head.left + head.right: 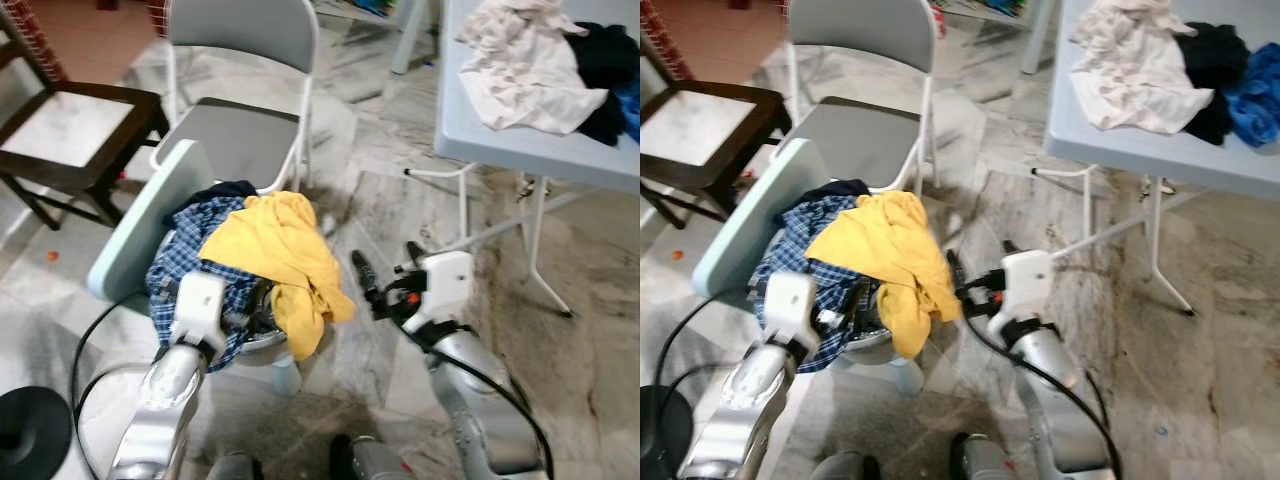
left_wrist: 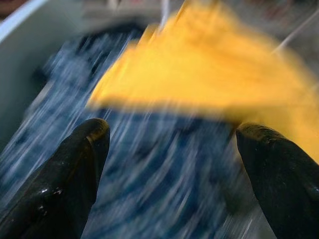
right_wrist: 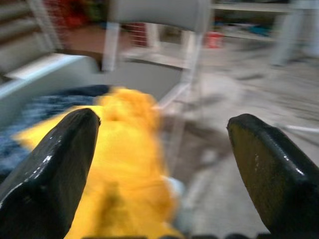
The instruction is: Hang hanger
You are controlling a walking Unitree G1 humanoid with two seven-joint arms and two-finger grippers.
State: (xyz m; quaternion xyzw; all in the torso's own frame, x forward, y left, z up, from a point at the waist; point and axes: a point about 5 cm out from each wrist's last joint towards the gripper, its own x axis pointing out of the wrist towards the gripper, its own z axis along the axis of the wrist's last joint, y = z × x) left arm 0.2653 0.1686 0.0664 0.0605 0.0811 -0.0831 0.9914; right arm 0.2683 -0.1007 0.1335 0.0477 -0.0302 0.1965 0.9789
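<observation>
A yellow garment (image 1: 275, 255) lies on top of a blue plaid shirt (image 1: 185, 255) and a dark garment (image 1: 225, 190), piled on a pale green seat (image 1: 150, 215). My left gripper (image 2: 169, 164) is open just over the plaid shirt at the near side of the pile, its fingertips clear of the cloth. My right gripper (image 1: 390, 265) is open with nothing between its fingers, just to the right of the yellow garment's hanging edge, above the floor. I cannot make out a hanger. Both wrist views are blurred.
A grey folding chair (image 1: 240, 60) stands right behind the pile, and a dark wooden chair (image 1: 70, 130) is at far left. A pale blue folding table (image 1: 530, 150) with heaped clothes (image 1: 540, 60) is at right. A black round base (image 1: 30, 425) and cable lie near left.
</observation>
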